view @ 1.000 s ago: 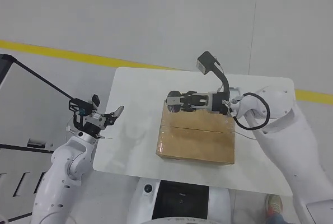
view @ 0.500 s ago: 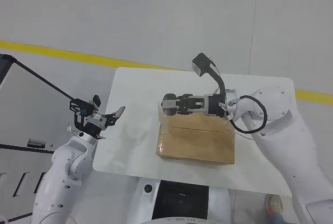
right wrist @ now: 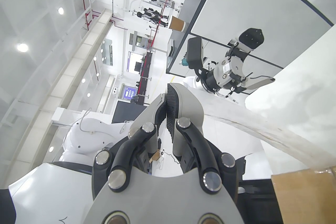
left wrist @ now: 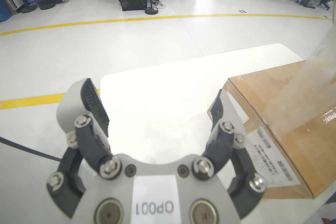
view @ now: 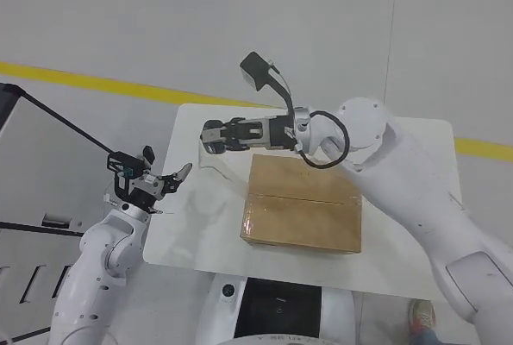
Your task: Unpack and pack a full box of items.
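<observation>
Cardboard box (view: 303,203) sits closed on a white table (view: 204,164), near the middle, its brown flaps meeting along a seam across the top. A white shipping label (left wrist: 273,156) is stuck to the side that faces the left arm.

Right gripper (view: 209,138) is out above the table, past the box's far left corner and clear of the cardboard. Its ridged fingers (right wrist: 170,104) are pressed tightly together. From them a pale, translucent tape strip (right wrist: 262,130) stretches back to the box edge, so the gripper appears clamped on the strip's free end. From the left wrist camera the same strip (left wrist: 302,96) rises at a slant off the top of the box.

Left gripper (view: 180,172) hangs at the table's left edge, well apart from the box and pointing toward it. Its two fingers are spread wide with nothing between them — bare white tabletop shows through the gap (left wrist: 155,101).

On the pale floor behind the table runs a yellow line (view: 84,82).
</observation>
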Robot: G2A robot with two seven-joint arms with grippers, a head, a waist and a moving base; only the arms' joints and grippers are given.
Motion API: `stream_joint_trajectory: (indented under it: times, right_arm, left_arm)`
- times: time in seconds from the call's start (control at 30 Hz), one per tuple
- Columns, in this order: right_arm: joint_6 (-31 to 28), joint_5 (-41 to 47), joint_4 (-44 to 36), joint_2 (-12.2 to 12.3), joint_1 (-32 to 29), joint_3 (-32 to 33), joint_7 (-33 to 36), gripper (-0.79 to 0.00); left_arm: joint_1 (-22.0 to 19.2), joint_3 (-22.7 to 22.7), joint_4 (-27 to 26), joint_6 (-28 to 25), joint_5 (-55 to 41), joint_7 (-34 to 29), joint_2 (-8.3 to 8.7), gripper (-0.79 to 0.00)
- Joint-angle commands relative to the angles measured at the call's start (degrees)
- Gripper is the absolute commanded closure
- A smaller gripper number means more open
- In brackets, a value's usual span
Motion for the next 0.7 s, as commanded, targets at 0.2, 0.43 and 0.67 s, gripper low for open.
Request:
stream_joint_trajectory:
  times: [0.2, 0.43, 0.67]
  right_arm:
    - [-1.84, 1.76, 4.94, -2.55, 3.38, -3.09, 0.67, 0.000]
    - [-3.70, 2.57, 6.76, -4.32, 4.53, -4.12, -0.92, 0.000]
    - [-3.93, 2.75, 8.60, -6.23, 5.84, -5.83, -1.51, 0.000]
  left_arm:
    - [0.00, 0.00, 0.00, 0.00, 0.00, 0.00, 0.00, -0.785]
    - [0.00, 0.00, 0.00, 0.00, 0.00, 0.00, 0.00, -0.785]
    - [0.00, 0.00, 0.00, 0.00, 0.00, 0.00, 0.00, -0.785]
